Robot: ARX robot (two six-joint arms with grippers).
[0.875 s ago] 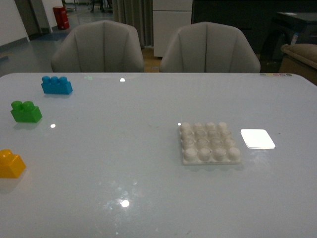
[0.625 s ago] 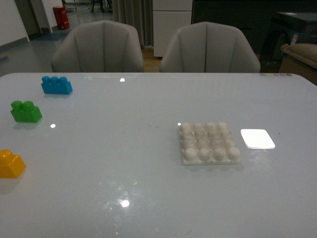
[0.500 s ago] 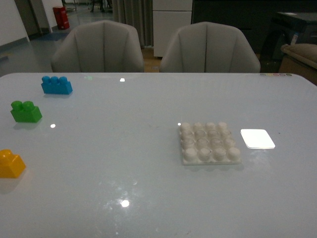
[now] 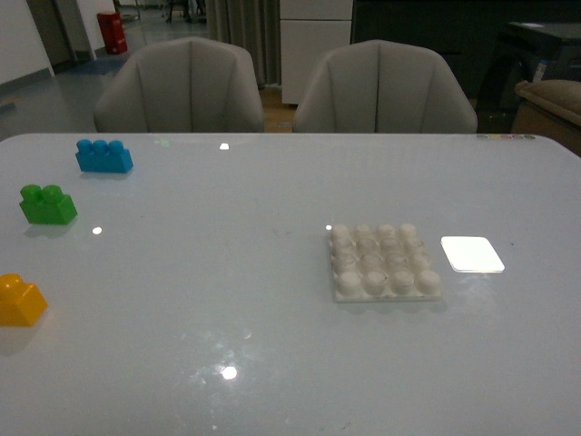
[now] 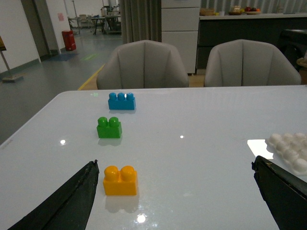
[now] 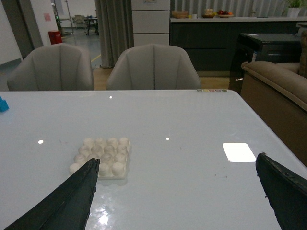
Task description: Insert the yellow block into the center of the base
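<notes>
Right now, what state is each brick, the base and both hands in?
yellow block: loose, upright, studs up, not gripped
green brick: loose, upright, studs up
blue brick: loose, upright, studs up
base: lying flat, all studs bare, nothing inserted
left hand: open, empty
right hand: open, empty

The yellow block (image 4: 18, 300) is clipped by the front view's left edge, the base (image 5: 290, 148) runs off the left wrist view's edge, and only a corner of the blue brick (image 6: 2, 104) shows in the right wrist view.
</notes>
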